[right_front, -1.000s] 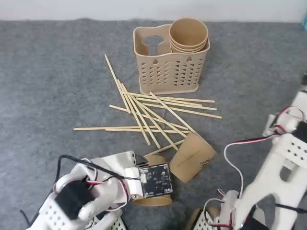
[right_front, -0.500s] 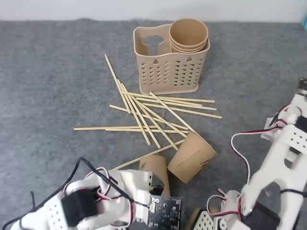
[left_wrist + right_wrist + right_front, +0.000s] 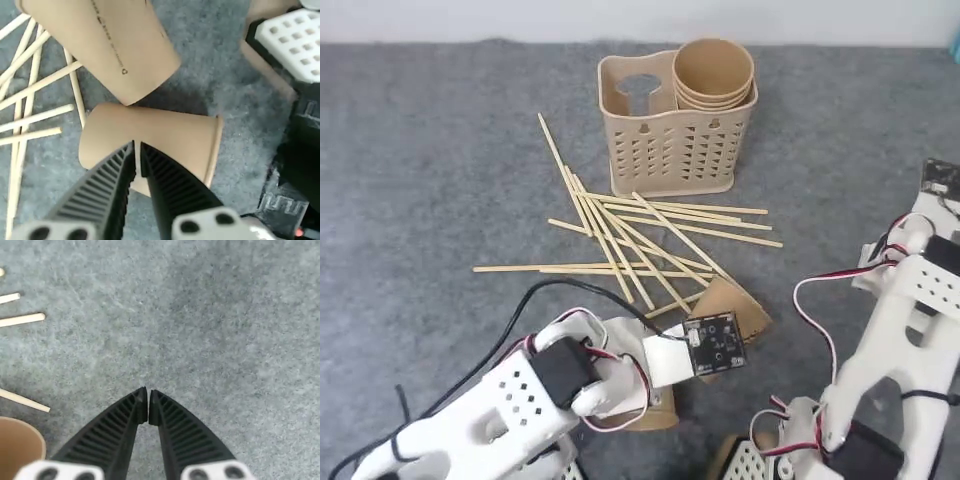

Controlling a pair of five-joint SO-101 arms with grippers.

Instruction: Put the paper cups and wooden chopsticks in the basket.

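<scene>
A: Your left gripper point(image 3: 136, 146) is pinched shut on nothing. Its tips sit over a lying cup point(image 3: 170, 145), but I cannot tell whether they touch it.

B: That cup is on its side on the grey carpet point(image 3: 200, 315), long axis flat, with its rolled rim at the end away from the chopsticks. A second cup point(image 3: 105, 45) lies on its side just beside it, on the far side and at a slant to the first.

A: In the high view your left arm point(image 3: 520, 400) stretches low from the near left corner toward the right, wrist over those cups.

B: Your wooden chopsticks point(image 3: 620, 268) lie flat in a crossed heap between the cups and the basket point(image 3: 665, 150). Most run from far left to near right, a few straight left to right.

A: The basket stands upright at the far centre, with a stack of paper cups point(image 3: 713, 70) mouth-up in its right compartment.

B: Your right arm point(image 3: 910, 340) stands at the near right. The right gripper point(image 3: 148, 392) points down at bare carpet, fingers closed together, holding nothing.
</scene>
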